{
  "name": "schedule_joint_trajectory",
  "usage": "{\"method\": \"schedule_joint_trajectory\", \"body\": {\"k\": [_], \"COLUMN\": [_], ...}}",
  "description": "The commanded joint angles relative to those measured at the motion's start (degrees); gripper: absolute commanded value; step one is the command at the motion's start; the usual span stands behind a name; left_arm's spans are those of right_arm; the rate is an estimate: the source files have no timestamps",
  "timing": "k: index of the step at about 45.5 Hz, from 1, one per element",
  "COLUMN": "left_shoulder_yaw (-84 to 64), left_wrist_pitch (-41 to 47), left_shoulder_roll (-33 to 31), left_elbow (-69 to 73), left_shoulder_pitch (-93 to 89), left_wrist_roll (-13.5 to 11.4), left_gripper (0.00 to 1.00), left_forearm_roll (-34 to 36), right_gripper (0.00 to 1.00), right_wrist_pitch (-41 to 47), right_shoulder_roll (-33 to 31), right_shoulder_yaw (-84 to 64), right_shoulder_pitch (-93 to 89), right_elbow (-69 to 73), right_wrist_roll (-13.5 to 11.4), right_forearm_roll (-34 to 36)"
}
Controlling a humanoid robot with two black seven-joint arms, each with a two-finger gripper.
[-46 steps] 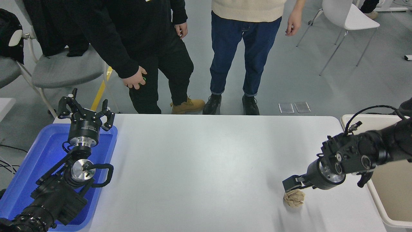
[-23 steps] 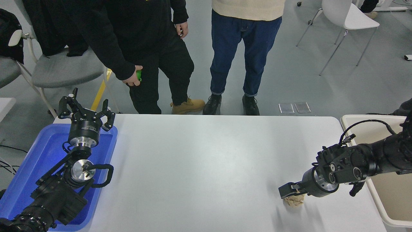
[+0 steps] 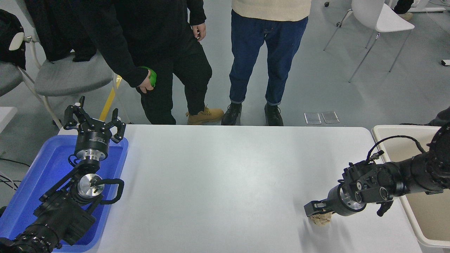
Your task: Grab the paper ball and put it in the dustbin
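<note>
While the left gripper is sitting spread, the right gripper is lowering farther onto the paper ball; whether it is pinching, I cannot tell; dustbin waiting.

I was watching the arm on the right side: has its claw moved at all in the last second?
Yes. The right gripper has sunk lower and nearer the table's near edge, onto the paper ball, which has stayed put.
</note>
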Motion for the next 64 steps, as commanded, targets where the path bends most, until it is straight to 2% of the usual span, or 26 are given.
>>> {"method": "schedule_joint_trajectory", "body": {"k": [1,8,16,26,33,46,64], "left_shoulder_yaw": [0.00,0.00,0.00,0.09,0.00,-0.17,-0.18], "left_wrist_pitch": [0.00,0.00,0.00,0.00,0.00,0.00,0.00], "left_shoulder_roll": [-0.02,0.06,0.06,0.06,0.07,0.07,0.15], "left_elbow": [-0.05,-0.05,-0.05,-0.05,-0.05,-0.05,0.04], "left_shoulder_pitch": [0.00,0.00,-0.09,-0.09,0.00,0.09,0.09], "left_wrist_roll": [-0.01,-0.01,0.08,0.08,0.08,0.17,0.26], "left_gripper": [0.99,0.99,0.99,0.99,0.99,0.99,0.99], "left_forearm_roll": [-0.01,-0.01,0.08,0.08,0.08,0.08,0.08], "right_gripper": [0.00,0.00,0.00,0.00,0.00,0.00,0.00], "right_wrist_pitch": [-0.10,-0.02,0.69,0.86,4.28,18.52,20.81], "right_shoulder_roll": [0.02,-1.20,-6.48,-8.85,-8.85,-10.43,-10.35], "right_shoulder_yaw": [-0.03,-1.08,-5.38,-17.42,-21.65,-22.88,-24.47], "right_shoulder_pitch": [-0.28,1.56,10.52,31.69,46.20,64.05,67.49], "right_elbow": [-0.46,0.77,5.07,20.62,28.54,29.78,29.78], "right_wrist_roll": [0.07,0.16,0.78,2.80,2.80,2.27,2.01], "right_forearm_roll": [-0.23,-1.19,-2.60,-3.04,-2.95,-2.95,-3.04]}}
